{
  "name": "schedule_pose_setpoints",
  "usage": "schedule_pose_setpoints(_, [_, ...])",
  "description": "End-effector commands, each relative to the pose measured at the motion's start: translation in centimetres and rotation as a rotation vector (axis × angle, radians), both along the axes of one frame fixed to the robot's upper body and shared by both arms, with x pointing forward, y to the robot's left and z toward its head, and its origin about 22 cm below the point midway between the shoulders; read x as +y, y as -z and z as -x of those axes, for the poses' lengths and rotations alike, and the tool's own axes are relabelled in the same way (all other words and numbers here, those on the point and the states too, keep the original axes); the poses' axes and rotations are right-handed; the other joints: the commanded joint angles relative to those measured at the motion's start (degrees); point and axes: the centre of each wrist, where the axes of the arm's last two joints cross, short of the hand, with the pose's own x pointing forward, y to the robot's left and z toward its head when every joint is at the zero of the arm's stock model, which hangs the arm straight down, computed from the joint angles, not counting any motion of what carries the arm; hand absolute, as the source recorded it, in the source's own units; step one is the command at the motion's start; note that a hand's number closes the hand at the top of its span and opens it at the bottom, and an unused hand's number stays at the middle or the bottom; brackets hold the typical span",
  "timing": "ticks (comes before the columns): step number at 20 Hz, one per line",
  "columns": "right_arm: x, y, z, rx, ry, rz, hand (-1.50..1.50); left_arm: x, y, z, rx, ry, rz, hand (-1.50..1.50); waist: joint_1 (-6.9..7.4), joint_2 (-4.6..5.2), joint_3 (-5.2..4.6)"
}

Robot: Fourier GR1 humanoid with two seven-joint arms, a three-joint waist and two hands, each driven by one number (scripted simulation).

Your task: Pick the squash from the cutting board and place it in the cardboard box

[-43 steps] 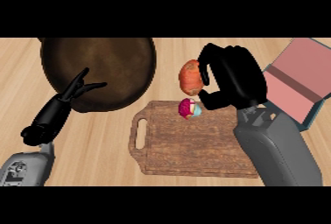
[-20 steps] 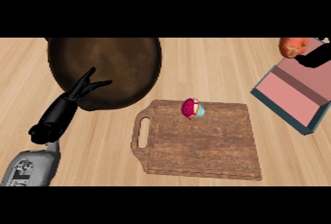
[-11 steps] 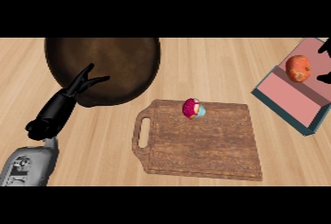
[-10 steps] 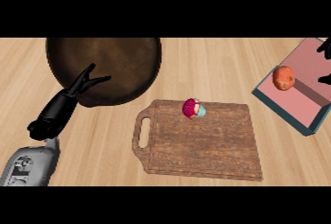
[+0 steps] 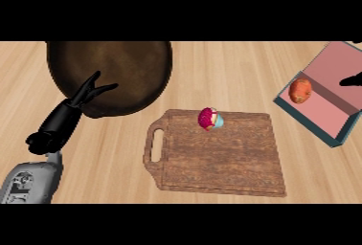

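1. Where the wooden counter [image 5: 212, 62] fills the view, its largest load is a dark brown plate [image 5: 134, 62] at the upper left.
2. A wooden cutting board [image 5: 219, 158] lies in the middle, its handle slot toward the left.
3. The cardboard box [image 5: 332, 103] sits at the right edge, lying open with a pink inside (its far side runs out of view).
4. The left forearm [image 5: 28, 182] comes up from the lower left corner. The left hand [image 5: 84, 93] rests with straight, spread fingers over the plate's near rim, grasping nothing.
5. The squash [image 5: 301, 90], orange, lies inside the box by its left corner, well apart from the board.
6. A small pink and pale-blue object [image 5: 209, 118] stands on the board's far edge.
7. Only a black sliver of the right hand [image 5: 351, 80] shows over the box, apart from the squash; whether it is released or clenched I cannot tell.
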Motion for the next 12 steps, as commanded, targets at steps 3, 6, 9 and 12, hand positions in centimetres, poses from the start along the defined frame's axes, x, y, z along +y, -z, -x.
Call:
schedule_pose_setpoints(3, [-1.4, 0.2, -0.1, -0.263, 0.116, -0.599, -1.50, 0.3, -0.9, -0.1, -0.018, -0.003, -0.008, 0.00, -0.24, -0.12, 0.15])
schedule_pose_setpoints(6, [-2.9, -0.5, 0.3, -0.255, 0.206, -0.760, -1.50, -1.2, -0.4, -0.1, -0.021, -0.006, -0.008, 0.00, -0.33, 0.01, -0.01])
schedule_pose_setpoints(9, [-5.4, 1.2, 2.0, -0.285, 0.318, -0.806, -1.50, 0.2, -1.3, -0.7, -0.019, 0.008, -0.012, 0.00, 0.18, 0.39, -0.01])
schedule_pose_setpoints(12, [-9.0, 0.6, 4.7, -0.371, 0.360, -0.775, -1.50, -1.4, 0.7, 0.3, -0.008, 0.025, 0.000, 0.00, 0.89, 0.68, 0.03])
